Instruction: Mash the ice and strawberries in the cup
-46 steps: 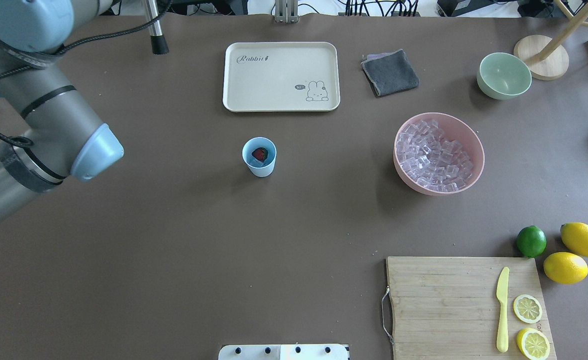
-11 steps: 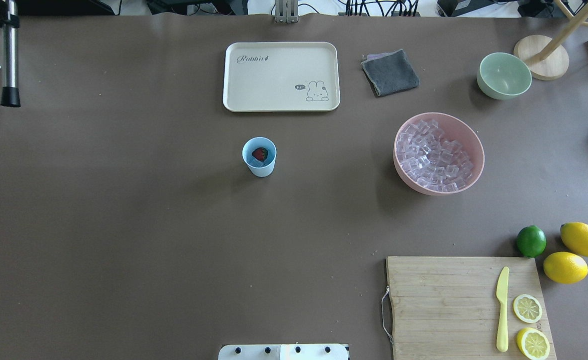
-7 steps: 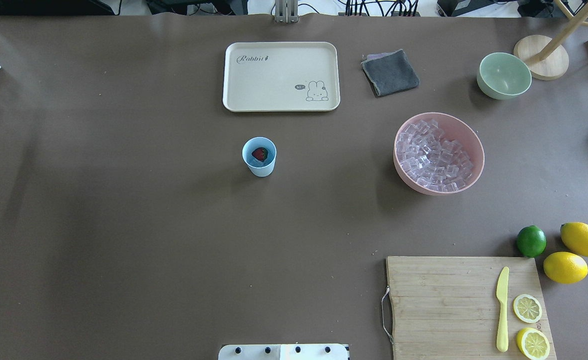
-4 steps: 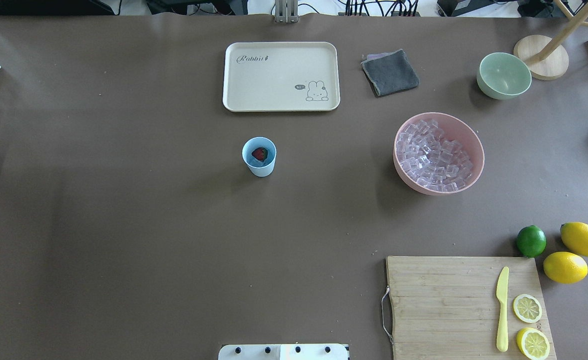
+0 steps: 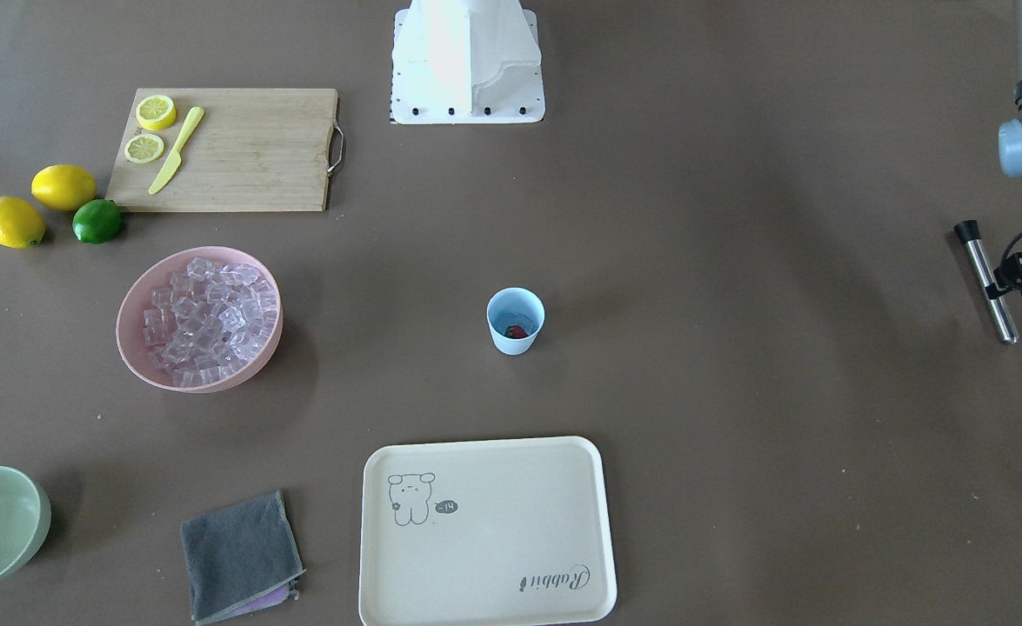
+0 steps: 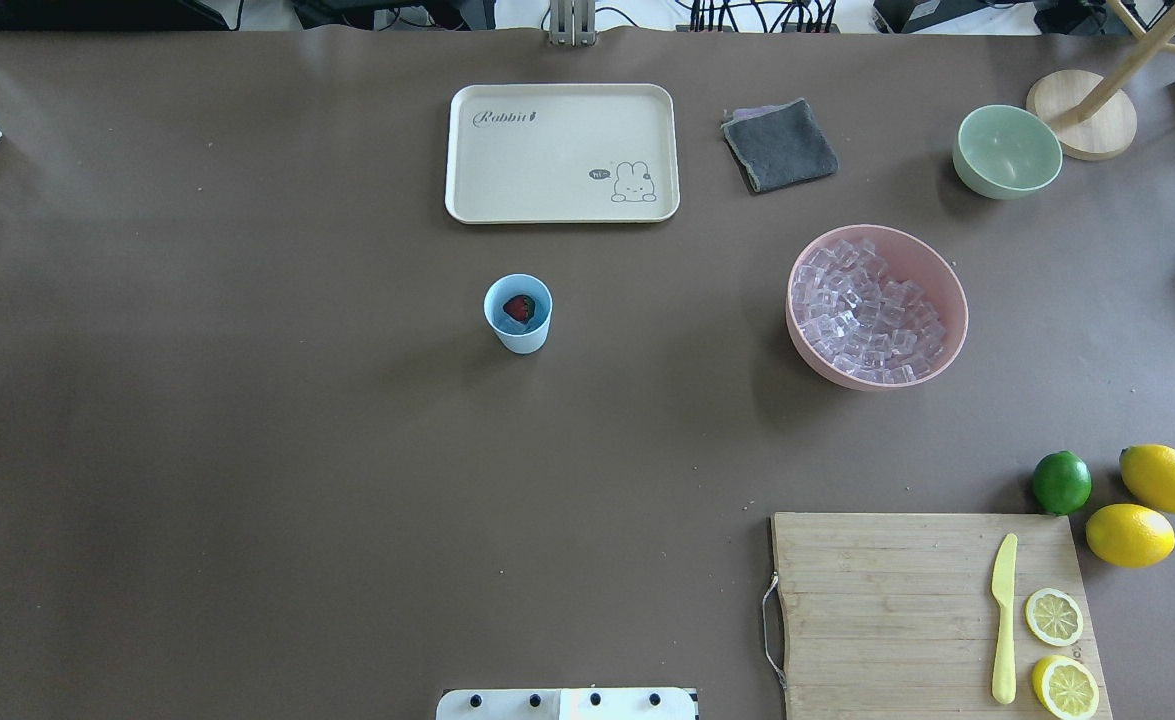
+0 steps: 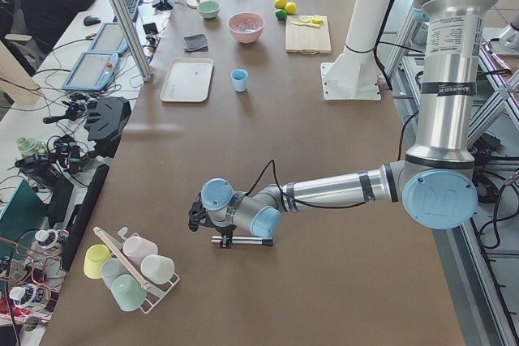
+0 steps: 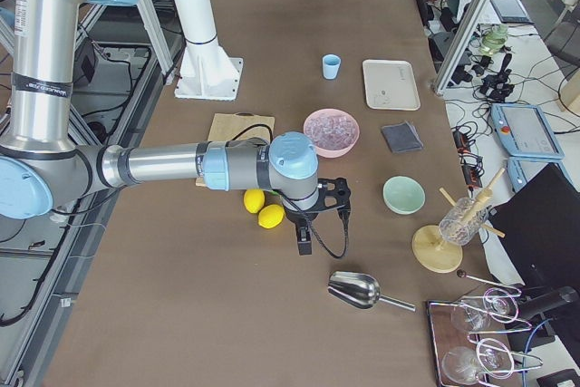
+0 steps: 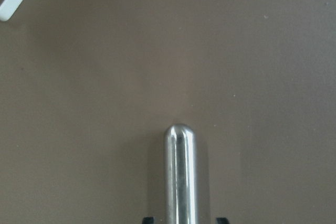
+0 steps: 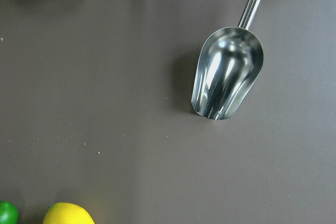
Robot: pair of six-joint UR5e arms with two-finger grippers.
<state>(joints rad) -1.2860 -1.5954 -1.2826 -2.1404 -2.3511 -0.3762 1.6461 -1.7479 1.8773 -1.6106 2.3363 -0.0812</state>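
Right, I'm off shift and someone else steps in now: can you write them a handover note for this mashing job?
Left gripper: around the steel muddler at the table's left end, far from the cup; opening to release it.
Right gripper: above the table near the metal scoop; open or shut unclear.
Cup stands mid-table, strawberry inside, seemingly atop an ice cube; more ice fills the pink bowl.
Done: cup loaded. Berry looks whole, but mashing seems over.
Left: probably let go of the muddler on the table and move away.
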